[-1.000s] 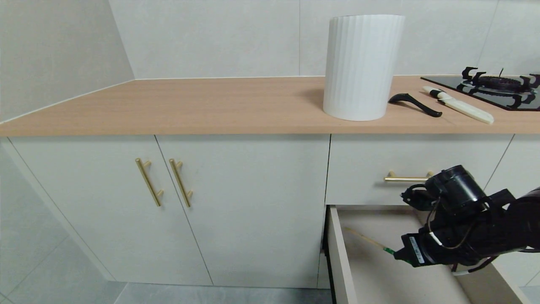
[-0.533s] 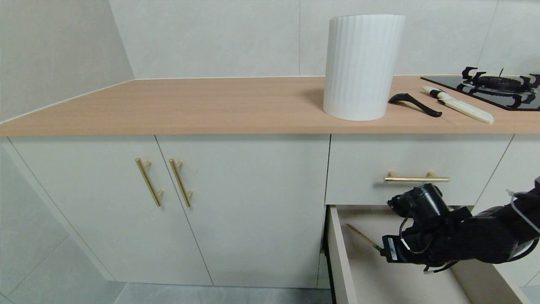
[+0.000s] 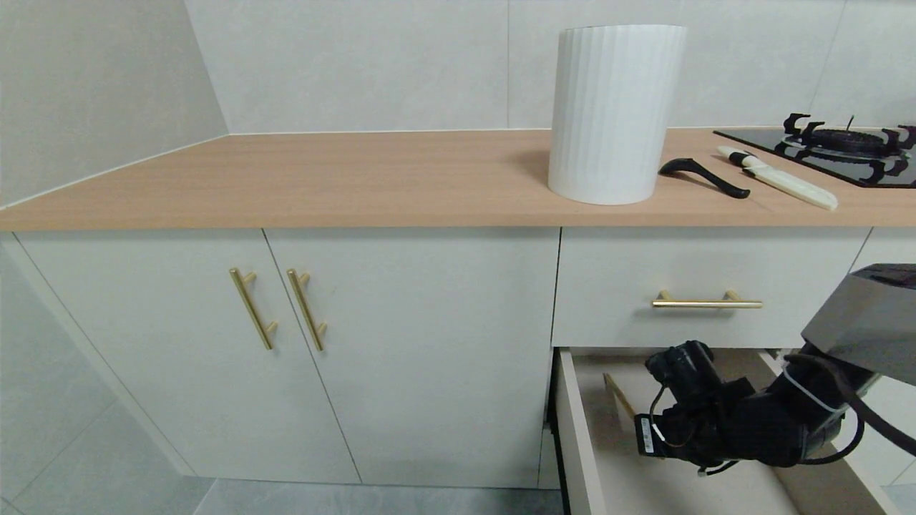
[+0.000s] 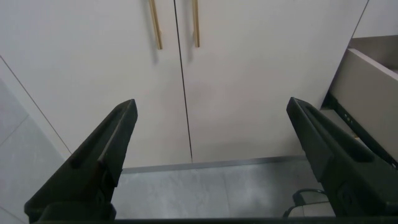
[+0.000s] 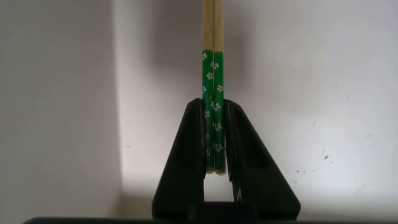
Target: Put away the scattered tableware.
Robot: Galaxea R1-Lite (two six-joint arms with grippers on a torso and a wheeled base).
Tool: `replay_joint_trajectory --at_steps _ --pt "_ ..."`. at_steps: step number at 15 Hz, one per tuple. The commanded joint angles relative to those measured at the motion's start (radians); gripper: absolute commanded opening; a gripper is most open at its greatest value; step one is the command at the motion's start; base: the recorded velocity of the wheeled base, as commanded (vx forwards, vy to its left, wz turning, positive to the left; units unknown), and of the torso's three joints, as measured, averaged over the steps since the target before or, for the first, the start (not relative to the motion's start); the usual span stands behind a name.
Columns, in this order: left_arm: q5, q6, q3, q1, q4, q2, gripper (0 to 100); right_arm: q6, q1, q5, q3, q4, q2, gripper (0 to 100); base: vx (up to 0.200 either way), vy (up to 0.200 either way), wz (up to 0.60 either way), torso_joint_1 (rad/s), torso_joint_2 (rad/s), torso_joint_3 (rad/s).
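View from my remote station: the wooden countertop (image 3: 322, 179) carries a tall white ribbed canister (image 3: 615, 114), with a black-handled utensil (image 3: 705, 177) and a white knife (image 3: 776, 177) lying just to its right, and a gas hob (image 3: 844, 146) at the far right. Below, a shut upper drawer with a brass handle (image 3: 706, 303) sits above the pulled-out lower drawer (image 3: 576, 443). My right claw (image 3: 640, 429) is down inside the lower drawer, and I see nothing but the chopsticks it holds between it and the drawer's left wall. Its fingers (image 5: 186, 155) are clamped tight on the green, patterned ends of a pair of chopsticks (image 5: 213, 62). The chopsticks (image 3: 619, 395) lie side by side, their long axis running from the claw towards the drawer's far left corner, bare wooden tips leading. The tips are cut off in the right wrist view, and I cannot tell whether they touch the drawer floor. The arm hides the drawer's right side. My left claw (image 4: 214, 162) is spread wide and holds nothing, facing the double cabinet doors (image 4: 180, 74).
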Motion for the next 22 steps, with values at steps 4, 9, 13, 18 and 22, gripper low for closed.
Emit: replay_joint_trajectory --at_steps 4,9,13,18,22 --pt "0.0 0.0 0.0 0.0 0.0 0.0 100 -0.022 0.03 -0.003 0.009 -0.001 0.13 0 0.0 0.0 0.0 0.0 0.0 0.0" --pt "0.0 0.0 0.0 0.0 0.0 0.0 100 -0.025 0.03 -0.033 0.0 -0.002 0.157 0 0.0 0.0 0.0 0.0 0.0 0.0" --pt "0.0 0.0 0.0 0.0 0.0 0.0 100 -0.025 0.03 -0.038 0.0 -0.002 0.159 0 0.0 0.0 0.0 0.0 0.0 0.0" --pt "0.0 0.0 0.0 0.0 0.0 0.0 100 -0.025 0.03 -0.052 0.0 -0.002 0.162 100 0.0 0.0 0.0 0.0 0.0 0.0" --pt "0.0 0.0 0.0 0.0 0.0 0.0 100 -0.025 0.03 -0.052 0.0 -0.002 0.162 100 0.0 0.0 0.0 0.0 0.0 0.0"
